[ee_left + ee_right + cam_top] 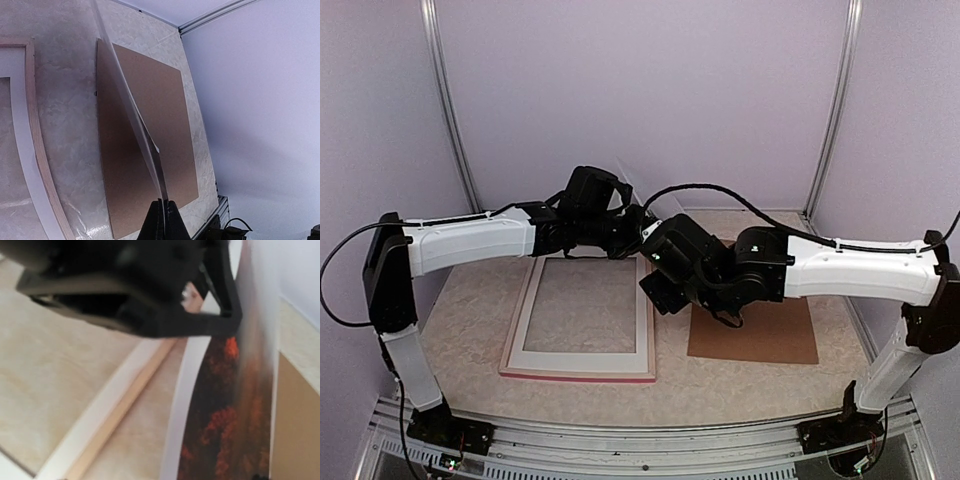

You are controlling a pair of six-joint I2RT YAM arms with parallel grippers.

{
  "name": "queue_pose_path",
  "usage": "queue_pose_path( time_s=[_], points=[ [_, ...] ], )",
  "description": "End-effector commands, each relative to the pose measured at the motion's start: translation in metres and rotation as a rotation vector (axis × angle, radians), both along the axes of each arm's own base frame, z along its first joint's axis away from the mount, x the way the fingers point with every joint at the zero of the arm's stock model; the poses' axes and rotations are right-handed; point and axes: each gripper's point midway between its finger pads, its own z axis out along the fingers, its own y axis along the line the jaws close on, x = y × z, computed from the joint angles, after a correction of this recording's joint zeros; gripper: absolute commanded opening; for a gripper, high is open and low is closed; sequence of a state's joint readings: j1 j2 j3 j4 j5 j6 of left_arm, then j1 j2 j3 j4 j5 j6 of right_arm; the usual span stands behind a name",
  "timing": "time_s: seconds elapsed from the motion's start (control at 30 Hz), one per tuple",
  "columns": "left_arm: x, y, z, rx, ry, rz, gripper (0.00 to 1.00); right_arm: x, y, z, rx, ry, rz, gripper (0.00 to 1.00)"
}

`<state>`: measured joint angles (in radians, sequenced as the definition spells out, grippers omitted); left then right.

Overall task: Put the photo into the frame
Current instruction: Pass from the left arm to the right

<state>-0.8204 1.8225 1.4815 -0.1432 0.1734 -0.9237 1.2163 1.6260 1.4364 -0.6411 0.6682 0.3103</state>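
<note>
The photo (pixel 150 145) stands on edge in the air, pinched at its lower edge by my shut left gripper (pixel 164 214). Its printed side (pixel 227 430) shows dark red foliage with a white border in the right wrist view. The frame (pixel 585 364) lies flat on the table, back up, left of centre, with its pale wooden edge (pixel 117 407) just left of the photo. My left gripper (pixel 625 235) hovers over the frame's far right corner. My right gripper (pixel 652 265) is close beside the photo; its fingers are out of its own view.
A brown backing board (pixel 755 332) lies flat on the table right of the frame, behind the photo (pixel 172 100). The two wrists crowd together above the frame's right side. Pale lavender walls and metal posts enclose the table.
</note>
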Motion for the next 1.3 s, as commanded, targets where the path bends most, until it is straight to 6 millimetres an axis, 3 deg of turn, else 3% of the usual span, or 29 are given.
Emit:
queue_pose_path(
  time_s=[0.0, 0.4, 0.5, 0.63, 0.73, 0.83, 1.07, 1.17, 1.27],
  points=[
    [0.004, -0.005, 0.012, -0.035, -0.009, -0.007, 0.00, 0.008, -0.012, -0.002, -0.139, -0.073, -0.102, 0.75],
    [0.002, -0.007, 0.003, -0.034, 0.006, -0.023, 0.00, 0.021, -0.017, -0.011, -0.288, -0.148, -0.202, 0.40],
    [0.001, -0.007, 0.003, -0.035, 0.006, -0.026, 0.00, 0.022, -0.016, -0.010, -0.304, -0.157, -0.205, 0.27],
    [0.003, -0.006, 0.004, -0.048, 0.009, -0.032, 0.04, 0.022, -0.018, -0.004, -0.305, -0.162, -0.213, 0.01],
    [0.005, -0.004, 0.009, -0.072, 0.001, -0.034, 0.09, 0.021, -0.022, 0.005, -0.294, -0.165, -0.217, 0.00],
    [0.004, 0.000, 0.023, -0.122, -0.021, -0.051, 0.27, 0.019, -0.023, 0.019, -0.264, -0.164, -0.211, 0.00],
    [-0.012, 0.020, 0.059, -0.160, -0.123, -0.102, 0.84, 0.024, -0.032, 0.055, -0.174, -0.134, -0.184, 0.00],
    [-0.019, 0.043, 0.079, -0.182, -0.181, -0.079, 0.96, 0.032, -0.038, 0.074, -0.081, -0.100, -0.164, 0.00],
    [-0.026, 0.068, 0.092, -0.190, -0.228, -0.050, 0.99, 0.037, -0.038, 0.102, 0.037, -0.090, -0.126, 0.00]
  ],
)
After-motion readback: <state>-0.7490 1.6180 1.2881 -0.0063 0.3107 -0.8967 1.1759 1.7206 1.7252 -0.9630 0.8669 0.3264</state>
